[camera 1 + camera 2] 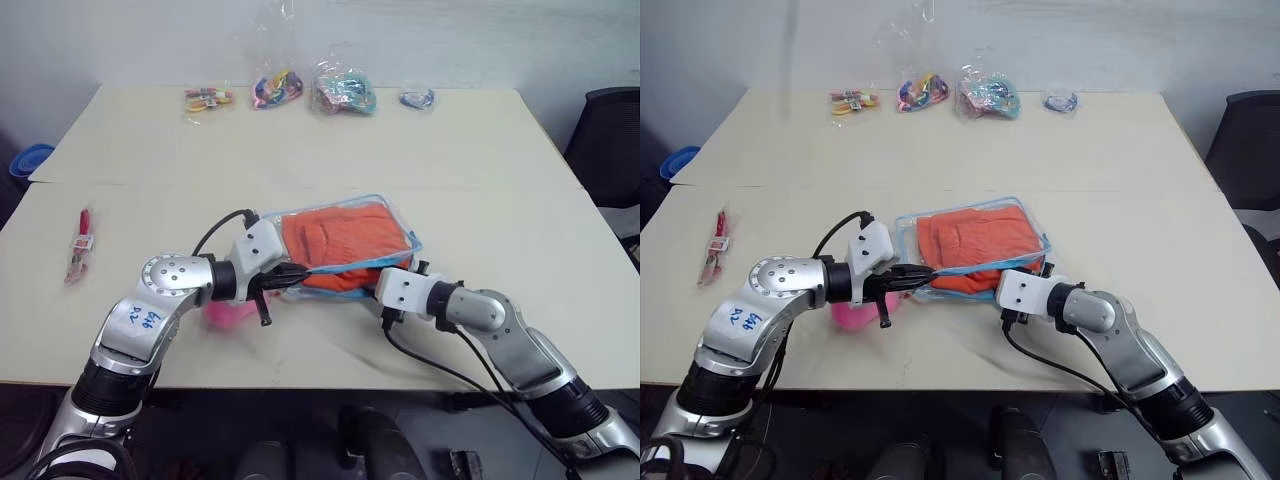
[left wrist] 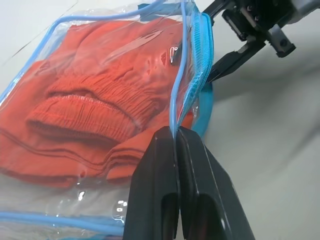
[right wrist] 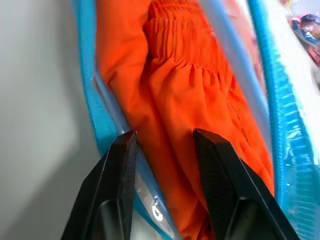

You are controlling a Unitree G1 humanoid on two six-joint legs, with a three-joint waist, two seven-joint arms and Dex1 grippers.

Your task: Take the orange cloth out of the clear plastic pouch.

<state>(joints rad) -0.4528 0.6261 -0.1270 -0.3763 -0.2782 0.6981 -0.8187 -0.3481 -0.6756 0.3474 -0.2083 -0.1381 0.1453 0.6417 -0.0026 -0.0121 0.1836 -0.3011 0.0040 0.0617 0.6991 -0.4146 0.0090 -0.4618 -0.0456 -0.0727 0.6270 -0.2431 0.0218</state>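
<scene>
A clear plastic pouch (image 1: 345,245) with light-blue edging lies flat near the middle of a pale counter (image 1: 480,150), with a folded orange cloth (image 1: 340,240) inside it. A pink plush charm (image 1: 855,315) sits at the pouch's near corner, under the left arm.

The left pincer (image 2: 176,134) is pressed tight on the pouch's upper blue edge, lifting that lip so the mouth gapes. The right pincer (image 3: 162,137) stands partly parted at the open mouth: one finger at the lower lip, the other against the cloth, nothing clamped between them.

The cloth looks light, soft and limp, with a gathered, elastic-looking band; it should bunch and drape rather than slide out in one piece. The thick gathered fold nearest the mouth seems the best place to pinch. The vinyl looks smooth and floppy, likely to slip or drag along unless its lip is held firmly.

Small crinkly bags of colourful items (image 1: 275,88) lie along the far edge.
</scene>
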